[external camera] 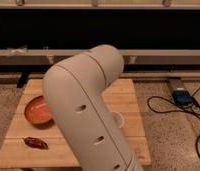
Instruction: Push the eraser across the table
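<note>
Arm (85,115): a thick cream elbow fills the middle of the view and rises in front of the bench, so it blocks most of the working area.
Tool: hidden behind the arm, somewhere below or beyond the elbow; its fingers are pressed together, holding nothing that can be seen, which suits a push with a blunt closed tip and not a grasp.
Eraser: not visible; it is judged to lie on the part of the bench covered by the arm.
Bench (128,95): a low top of light wooden planks standing on a speckled floor (168,135), in front of a dark shelf unit.
Bowl (37,111): orange, upright, on the left half of the bench, partly cut off by the arm.
Reddish-brown lump (36,143): elongated, lying near the front left edge, just in front of the bowl and apart from it.
White round object (118,119): it peeps out at the right edge of the arm; what it is cannot be told.
Blue box and cables (183,96): on the floor to the right, well apart from the bench.
Stage: the push cannot be judged from this view.
</note>
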Controlling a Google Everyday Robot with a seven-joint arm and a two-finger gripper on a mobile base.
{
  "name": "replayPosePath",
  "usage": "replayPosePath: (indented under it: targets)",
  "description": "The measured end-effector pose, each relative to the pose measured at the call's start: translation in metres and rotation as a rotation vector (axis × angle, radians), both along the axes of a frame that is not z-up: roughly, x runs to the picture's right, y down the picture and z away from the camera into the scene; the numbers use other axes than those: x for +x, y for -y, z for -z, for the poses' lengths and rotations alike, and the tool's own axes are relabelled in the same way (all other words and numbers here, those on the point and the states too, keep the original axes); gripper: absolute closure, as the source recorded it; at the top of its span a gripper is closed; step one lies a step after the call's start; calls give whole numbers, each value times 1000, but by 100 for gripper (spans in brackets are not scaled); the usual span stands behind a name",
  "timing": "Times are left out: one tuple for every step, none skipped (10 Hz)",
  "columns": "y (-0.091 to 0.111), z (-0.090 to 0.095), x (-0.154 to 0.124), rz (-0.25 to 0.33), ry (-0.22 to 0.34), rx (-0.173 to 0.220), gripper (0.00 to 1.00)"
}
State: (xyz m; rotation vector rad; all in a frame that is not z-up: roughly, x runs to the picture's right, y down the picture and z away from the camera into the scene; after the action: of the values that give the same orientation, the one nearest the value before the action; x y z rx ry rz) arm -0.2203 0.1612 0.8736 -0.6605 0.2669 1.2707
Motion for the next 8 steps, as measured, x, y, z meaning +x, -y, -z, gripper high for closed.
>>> replayPosePath:
  targets:
    - [6,-4,2,-5,-2,8,100]
    - [9,-5,3,-7,-4,12,100]
    - [12,-7,5,-10,-6,15,100]
    - [14,-9,6,-14,-9,19,100]
    - [19,-13,4,-17,-8,25,100]
    - [24,-18,5,-16,-9,27,100]
    - [35,-27,8,-18,-8,33,100]
    - [40,-32,9,-19,-11,35,100]
